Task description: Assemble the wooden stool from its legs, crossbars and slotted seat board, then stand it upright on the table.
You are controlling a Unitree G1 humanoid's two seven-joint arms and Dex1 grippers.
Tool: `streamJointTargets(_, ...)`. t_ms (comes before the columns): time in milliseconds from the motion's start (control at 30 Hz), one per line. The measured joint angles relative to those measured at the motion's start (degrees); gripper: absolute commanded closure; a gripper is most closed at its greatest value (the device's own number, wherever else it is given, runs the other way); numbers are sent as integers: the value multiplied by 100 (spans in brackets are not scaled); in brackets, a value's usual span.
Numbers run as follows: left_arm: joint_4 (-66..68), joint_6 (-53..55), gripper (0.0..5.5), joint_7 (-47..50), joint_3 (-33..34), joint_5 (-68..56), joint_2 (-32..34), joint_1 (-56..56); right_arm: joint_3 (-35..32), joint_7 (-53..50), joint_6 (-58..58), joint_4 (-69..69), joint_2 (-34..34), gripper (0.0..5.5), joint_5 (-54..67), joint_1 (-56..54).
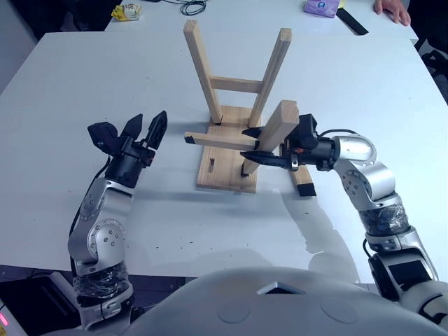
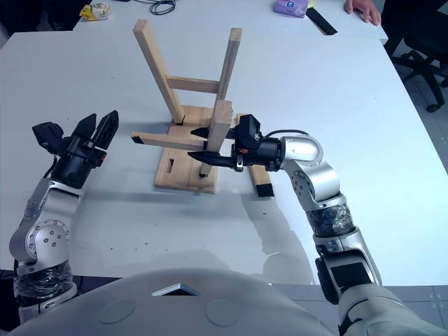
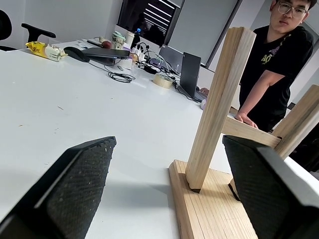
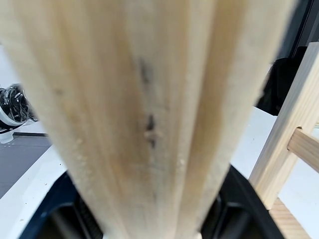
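Observation:
The slotted seat board (image 1: 220,164) lies flat on the white table. Two legs (image 1: 201,70) joined by a crossbar (image 1: 236,85) stand up from its far end. My right gripper (image 1: 257,145) is shut on a third leg (image 1: 271,133), which stands on the board's near right corner; a crossbar (image 1: 217,140) sticks out leftward from that leg. The held leg (image 4: 149,114) rises close before the right wrist camera. To the left of the board my left gripper (image 1: 147,129) hovers open and holds nothing. Its two dark fingers (image 3: 75,184) frame the board (image 3: 209,209) and a standing leg (image 3: 219,104).
A loose wooden piece with a black end (image 1: 302,179) lies on the table just right of the board, under my right wrist. A black bar (image 1: 351,21), a purple packet (image 1: 320,7) and a person's hand (image 1: 393,10) are at the far edge. Cables (image 1: 190,7) lie far back.

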Motion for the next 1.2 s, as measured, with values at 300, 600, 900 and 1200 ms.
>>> streamJointTargets(300, -134, -247, 154, 126, 18, 42, -203, 240, -131, 54, 347, 222, -138, 349, 50, -288)
streamJointTargets(600, -251, -387, 154, 182, 10, 59, -320, 469, -165, 93, 709, 104, -347, 349, 114, -323)
streamJointTargets(900, -338, -530, 154, 245, -3, 100, -452, 618, -87, 134, 632, 127, -418, 349, -47, -335)
streamJointTargets(1200, -346, -557, 154, 250, -16, 101, -451, 619, 89, -445, 815, 239, -242, 349, -288, -545)
